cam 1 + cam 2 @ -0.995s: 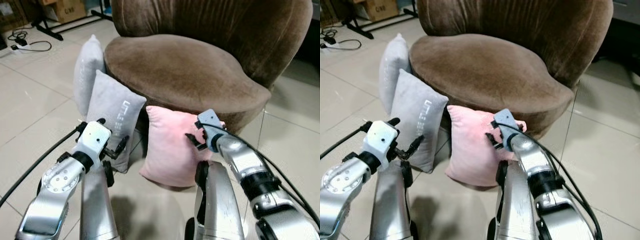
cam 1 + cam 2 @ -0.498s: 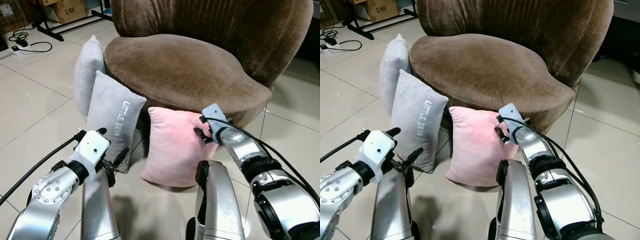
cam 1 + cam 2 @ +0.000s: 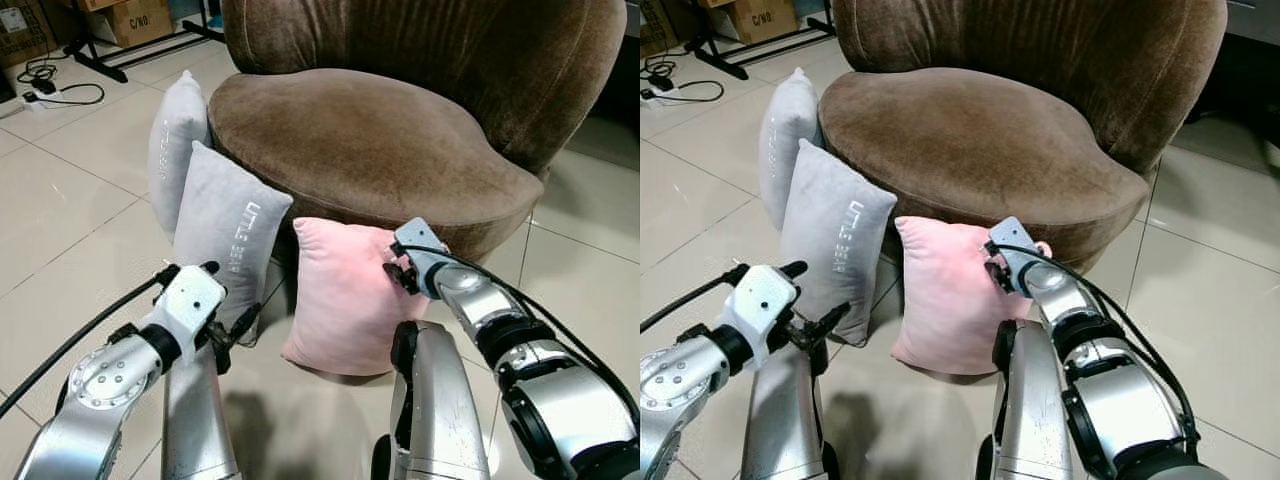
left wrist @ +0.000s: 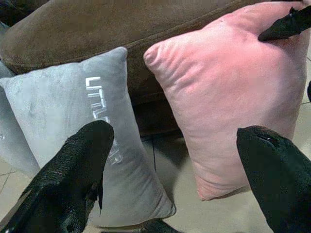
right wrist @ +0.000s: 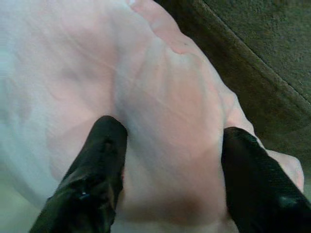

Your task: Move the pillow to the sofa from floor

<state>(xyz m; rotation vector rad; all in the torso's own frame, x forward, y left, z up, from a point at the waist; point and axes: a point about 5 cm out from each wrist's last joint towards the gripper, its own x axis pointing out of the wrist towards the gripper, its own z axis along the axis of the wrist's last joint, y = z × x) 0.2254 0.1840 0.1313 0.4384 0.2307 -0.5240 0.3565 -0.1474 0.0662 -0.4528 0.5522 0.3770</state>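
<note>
White lettering beginning "LITTLE" runs down the grey rectangular pillow (image 3: pixel 225 235), which leans on the brown velvet round sofa (image 3: pixel 370 140). The soft pink square pillow (image 3: pixel 345 295) stands upright on the tiled floor (image 3: pixel 70 210) against the sofa's near side. The right gripper (image 5: pixel 170 165) presses its spread fingers into the pillow's upper right corner. The left gripper (image 4: pixel 175 165) hovers near, jaws wide apart.

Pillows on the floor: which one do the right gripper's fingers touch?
The pink pillow: the right gripper presses its upper corner. Both grey pillows stand further left, untouched.

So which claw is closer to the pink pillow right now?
Right. The right claw presses into the pink pillow at its upper corner; the left claw hangs open, short of it.
</note>
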